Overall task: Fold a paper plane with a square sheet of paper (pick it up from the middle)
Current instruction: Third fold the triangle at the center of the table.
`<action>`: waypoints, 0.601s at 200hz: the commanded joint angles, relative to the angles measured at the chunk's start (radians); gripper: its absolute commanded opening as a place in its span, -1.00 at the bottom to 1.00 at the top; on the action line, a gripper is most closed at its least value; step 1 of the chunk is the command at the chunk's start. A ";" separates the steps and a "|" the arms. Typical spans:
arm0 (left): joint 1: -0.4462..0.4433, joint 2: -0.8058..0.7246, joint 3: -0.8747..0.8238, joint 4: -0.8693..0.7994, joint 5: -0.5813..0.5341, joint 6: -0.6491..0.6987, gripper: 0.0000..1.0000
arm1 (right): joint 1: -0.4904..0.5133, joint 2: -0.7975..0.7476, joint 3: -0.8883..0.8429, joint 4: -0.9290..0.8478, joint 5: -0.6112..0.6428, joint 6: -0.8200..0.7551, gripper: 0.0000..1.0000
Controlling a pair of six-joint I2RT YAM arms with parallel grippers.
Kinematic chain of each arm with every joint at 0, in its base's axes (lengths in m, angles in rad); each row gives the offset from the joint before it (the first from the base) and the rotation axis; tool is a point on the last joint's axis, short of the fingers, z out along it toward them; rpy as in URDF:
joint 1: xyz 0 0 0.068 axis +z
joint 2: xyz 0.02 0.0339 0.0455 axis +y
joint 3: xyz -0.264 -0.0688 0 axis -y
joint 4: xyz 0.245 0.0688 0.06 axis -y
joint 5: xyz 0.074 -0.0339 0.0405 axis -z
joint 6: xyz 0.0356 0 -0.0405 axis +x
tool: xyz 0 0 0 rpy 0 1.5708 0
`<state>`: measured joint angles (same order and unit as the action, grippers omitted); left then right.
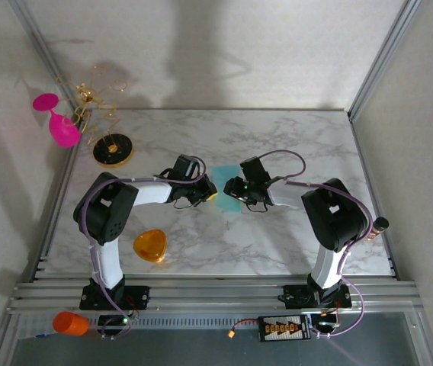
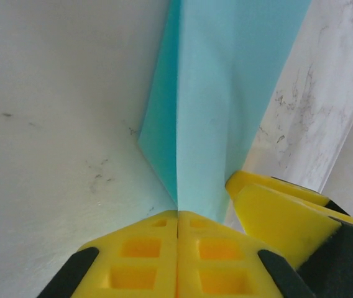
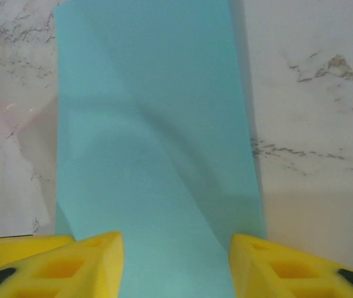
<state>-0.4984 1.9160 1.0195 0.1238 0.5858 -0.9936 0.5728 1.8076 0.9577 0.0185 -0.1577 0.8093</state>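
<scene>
Closest to the arm bases, back and off to the left of the left gripper (image 2: 177,234), we've got the orange rounded-triangle piece (image 1: 149,245) just sitting on the desk (image 1: 293,244), well apart from everything else. The left gripper is clenched tight on the near edge of the square sheet of paper (image 2: 214,118), and the sheet rises from the pinch in a sharp ridge. Right beside it, the right gripper (image 3: 176,266) has its jaws standing apart, both fingers over the teal sheet, which runs away from it across the marble with a soft diagonal buckle. Way past the left gripper, in the far left corner, there's a black disc with gold wire (image 1: 112,149) and a pink glass (image 1: 59,120).
</scene>
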 commanded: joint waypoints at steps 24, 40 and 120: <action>0.014 -0.005 -0.009 0.026 0.019 -0.039 -1.00 | -0.013 -0.143 -0.038 0.031 0.106 -0.197 0.47; 0.013 -0.013 -0.011 0.025 0.020 -0.058 -1.00 | -0.012 -0.188 -0.053 0.047 0.155 -0.293 0.60; 0.012 -0.032 -0.007 0.019 0.036 -0.124 -1.00 | 0.117 -0.294 -0.270 0.352 0.137 -0.867 0.68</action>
<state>-0.4938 1.9160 1.0191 0.1383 0.6071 -1.0950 0.6563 1.5318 0.7555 0.2447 0.0132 0.1783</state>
